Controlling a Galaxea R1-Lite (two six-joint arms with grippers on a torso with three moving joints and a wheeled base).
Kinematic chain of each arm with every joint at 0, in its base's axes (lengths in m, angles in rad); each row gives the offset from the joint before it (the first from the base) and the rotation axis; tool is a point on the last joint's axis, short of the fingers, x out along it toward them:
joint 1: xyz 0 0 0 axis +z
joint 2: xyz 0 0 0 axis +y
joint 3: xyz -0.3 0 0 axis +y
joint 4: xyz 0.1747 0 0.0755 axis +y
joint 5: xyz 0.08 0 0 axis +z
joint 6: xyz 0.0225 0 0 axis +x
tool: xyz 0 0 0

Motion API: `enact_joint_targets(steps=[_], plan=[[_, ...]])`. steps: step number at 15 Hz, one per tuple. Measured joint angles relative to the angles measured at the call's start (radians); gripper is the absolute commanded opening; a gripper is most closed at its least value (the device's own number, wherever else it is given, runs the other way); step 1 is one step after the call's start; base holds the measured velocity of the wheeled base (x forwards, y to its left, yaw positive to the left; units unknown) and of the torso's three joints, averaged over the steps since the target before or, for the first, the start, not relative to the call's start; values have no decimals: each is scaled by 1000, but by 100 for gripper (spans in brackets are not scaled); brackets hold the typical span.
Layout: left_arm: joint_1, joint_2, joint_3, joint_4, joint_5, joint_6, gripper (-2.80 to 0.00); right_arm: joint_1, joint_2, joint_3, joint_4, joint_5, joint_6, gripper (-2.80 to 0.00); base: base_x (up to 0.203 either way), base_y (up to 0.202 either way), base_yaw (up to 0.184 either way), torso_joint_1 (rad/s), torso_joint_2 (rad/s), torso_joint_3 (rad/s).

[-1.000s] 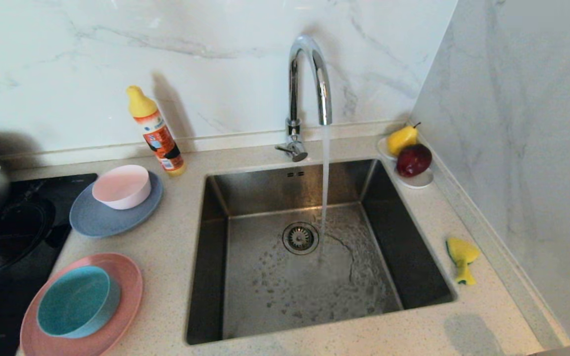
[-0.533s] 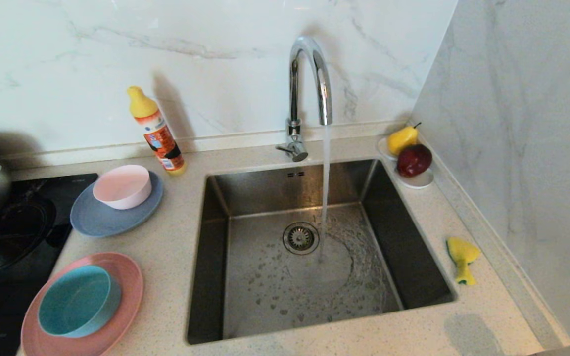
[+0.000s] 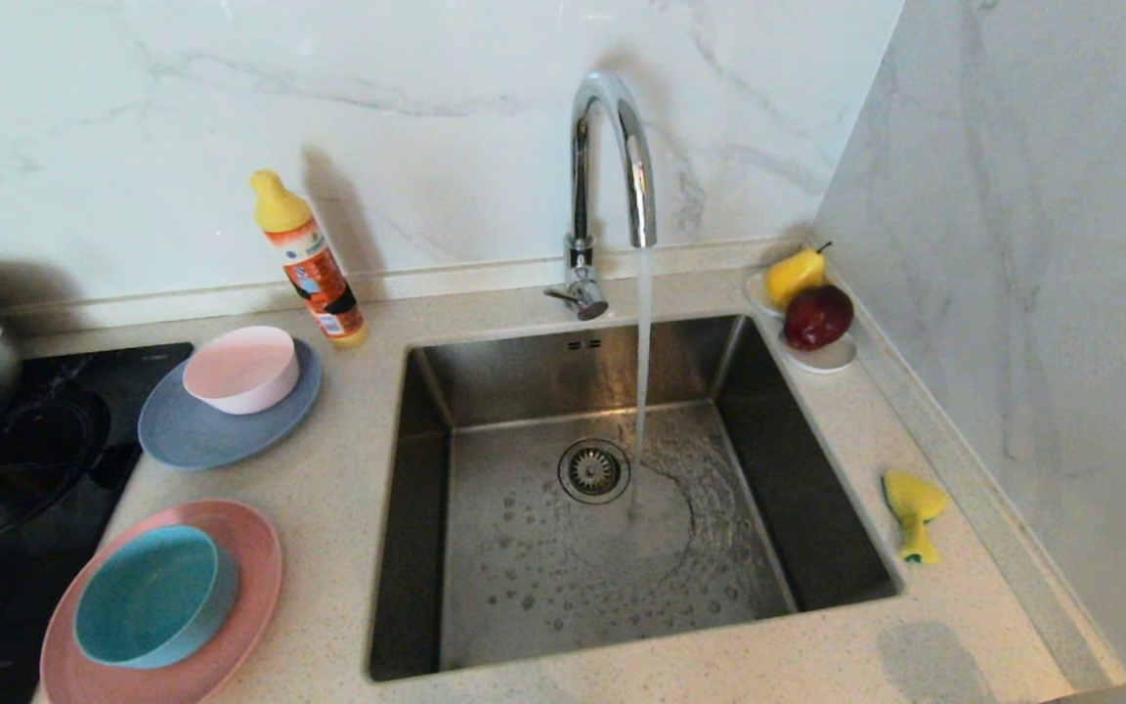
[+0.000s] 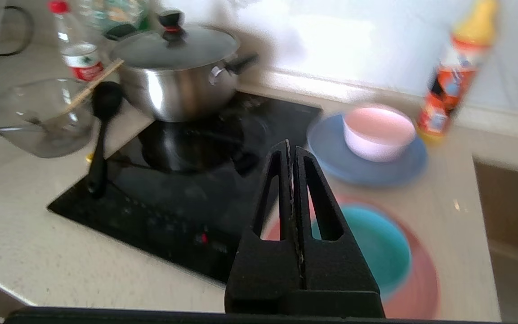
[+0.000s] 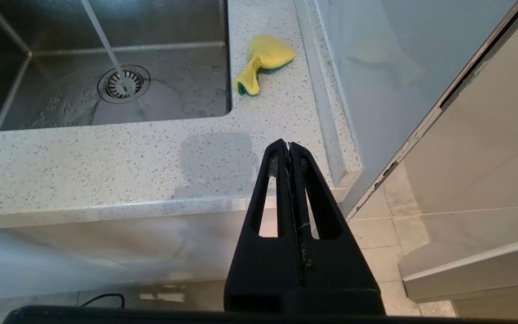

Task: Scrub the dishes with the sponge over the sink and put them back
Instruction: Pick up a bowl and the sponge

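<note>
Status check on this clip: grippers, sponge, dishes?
Left gripper shut, empty, short of the counter's front. Right gripper shut, empty, off the counter edge. Sponge untouched right of sink. Tap running; nothing blocking.

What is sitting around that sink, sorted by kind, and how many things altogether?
Plates: 2, salmon-pink plate and grey-blue plate
Bowls: 2, teal bowl and pale pink bowl
Fruit: 2, yellow pear and red apple
White fruit dish: 1
Sponge: 1
Yellow-capped orange bottle: 1
Steel pot: 1
Total: 10
</note>
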Motion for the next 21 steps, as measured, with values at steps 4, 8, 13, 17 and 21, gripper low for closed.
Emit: enact_joint_targets(steps=[4, 8, 13, 17, 21], plan=[[15, -132, 7, 222, -218, 9, -280, 0, 0, 0, 0, 0, 0, -280, 0, 0, 0, 0, 0, 0], [19, -162, 8, 448, -520, 9, -280, 0, 0, 0, 0, 0, 0, -280, 0, 0, 0, 0, 0, 0], [19, -166, 6, 532, -579, 64, -280, 0, 0, 0, 0, 0, 0, -280, 0, 0, 0, 0, 0, 0], [19, -166, 6, 532, -571, 45, -280, 0, 0, 0, 0, 0, 0, -280, 0, 0, 0, 0, 0, 0], [19, -166, 6, 533, -571, 45, -280, 0, 0, 0, 0, 0, -3, -280, 0, 0, 0, 0, 0, 0]])
